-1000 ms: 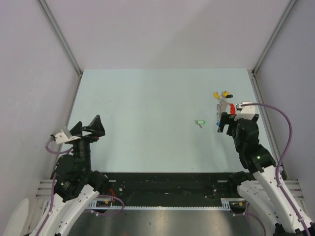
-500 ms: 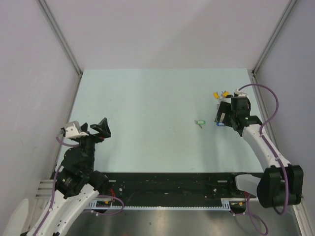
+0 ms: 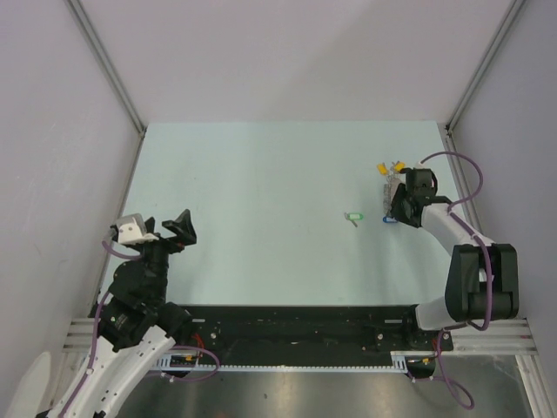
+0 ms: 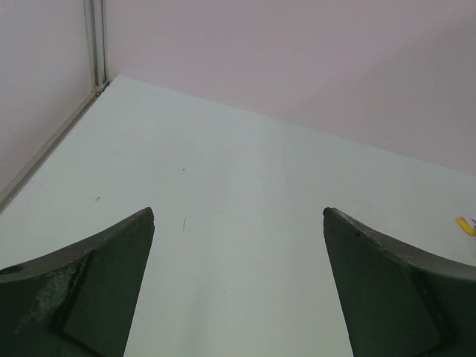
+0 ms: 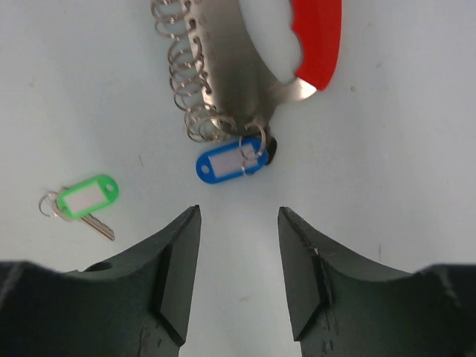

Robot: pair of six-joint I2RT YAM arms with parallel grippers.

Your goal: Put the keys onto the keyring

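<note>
The keyring (image 5: 223, 52), a silvery metal loop with a red curved segment (image 5: 318, 37) and a row of small rings, lies at the table's right. The blue key (image 5: 223, 165) lies at its near end, its small ring overlapping the loop's rings. The green key (image 5: 85, 197) lies alone further left, also seen from above (image 3: 352, 217). My right gripper (image 5: 238, 212) hovers just short of the blue key, jaws partly apart with nothing between them. From above it (image 3: 399, 207) covers much of the keyring. My left gripper (image 4: 238, 216) is wide open and empty at the near left (image 3: 178, 228).
Yellow tags (image 3: 390, 166) lie at the keyring's far end, close to the right wall rail (image 3: 452, 165). A side rail (image 3: 130, 174) borders the table on the left. The arm bases and a black rail (image 3: 296, 335) sit at the near edge.
My right arm has stretched forward over the keyring and its jaws have narrowed. The left gripper shifted slightly right, then held still. The keys have not moved.
</note>
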